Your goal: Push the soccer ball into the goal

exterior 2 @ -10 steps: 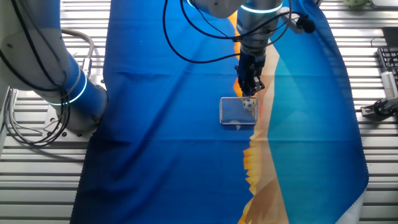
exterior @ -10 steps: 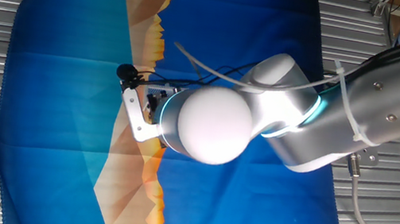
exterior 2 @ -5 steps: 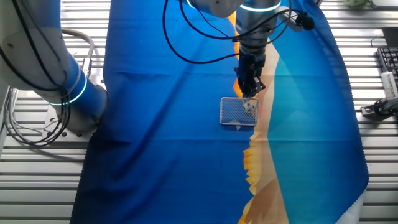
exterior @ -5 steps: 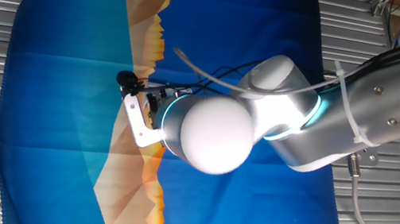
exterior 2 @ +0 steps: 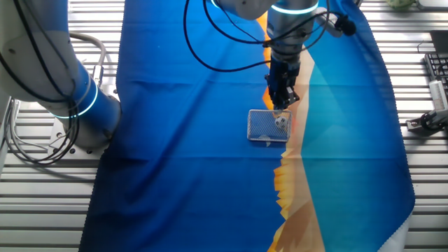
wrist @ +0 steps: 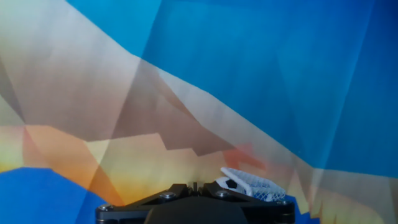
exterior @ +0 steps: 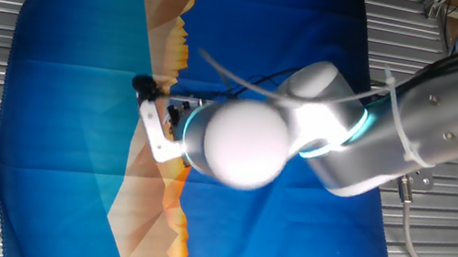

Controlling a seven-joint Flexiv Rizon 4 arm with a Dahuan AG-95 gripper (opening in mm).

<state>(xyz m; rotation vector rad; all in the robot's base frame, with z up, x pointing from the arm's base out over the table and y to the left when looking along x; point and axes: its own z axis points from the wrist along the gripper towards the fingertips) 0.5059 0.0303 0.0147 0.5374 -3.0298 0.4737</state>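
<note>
In the other fixed view the small white goal [exterior 2: 262, 126] lies on the cloth by the blue-orange border. The soccer ball [exterior 2: 281, 121] shows within its frame, at the right end. My gripper [exterior 2: 278, 105] hangs just behind the goal's far edge, pointing down. In the hand view my gripper [wrist: 194, 185] is shut, jaws meeting with nothing between them. Just right of the fingertips are the ball [wrist: 231, 183] and the goal's netting [wrist: 258, 185]. In the one fixed view my wrist [exterior: 236, 143] hides goal, ball and fingers.
A blue and orange cloth [exterior 2: 196, 175] covers the slatted metal table [exterior 2: 49, 210]. My arm's base [exterior 2: 70, 91] stands at the left with cables beside it. A keyboard [exterior 2: 437, 70] and a black tool [exterior 2: 423, 120] lie off the cloth at the right.
My hand has shifted only slightly; the wrist is blurred from moving. The ball still sits inside the goal frame.
</note>
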